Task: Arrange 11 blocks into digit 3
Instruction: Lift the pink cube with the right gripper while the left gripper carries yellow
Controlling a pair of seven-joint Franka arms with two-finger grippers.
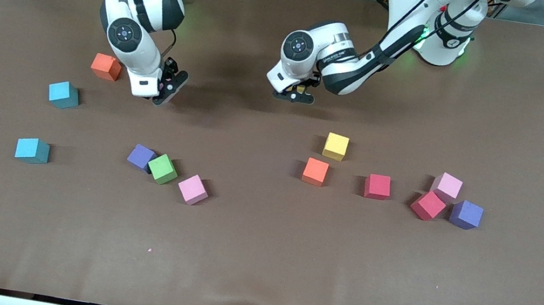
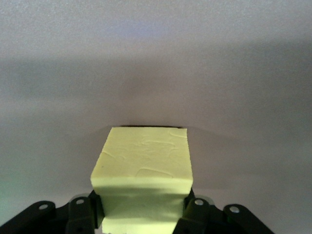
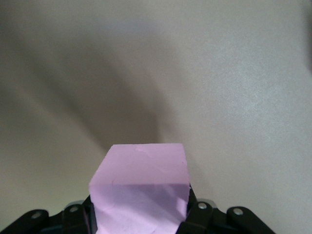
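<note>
My left gripper point(image 1: 295, 94) point(image 2: 141, 210) is shut on a yellow block point(image 2: 141, 156), low over bare table near the middle. My right gripper point(image 1: 167, 87) point(image 3: 139, 214) is shut on a pink block point(image 3: 140, 170), over bare table beside an orange block point(image 1: 106, 67). Several other blocks lie scattered. A second yellow block point(image 1: 335, 146), an orange point(image 1: 315, 171) and a red point(image 1: 377, 186) are in the middle. Purple point(image 1: 142, 157), green point(image 1: 163, 168) and pink point(image 1: 193, 189) sit toward the right arm's end. No digit 3 shows.
Two cyan blocks point(image 1: 63, 94) point(image 1: 32, 150) lie toward the right arm's end. A pink point(image 1: 446, 187), a red point(image 1: 428, 205) and a purple block point(image 1: 466, 214) cluster toward the left arm's end. The brown table mat point(image 1: 255, 259) spreads bare nearer the camera.
</note>
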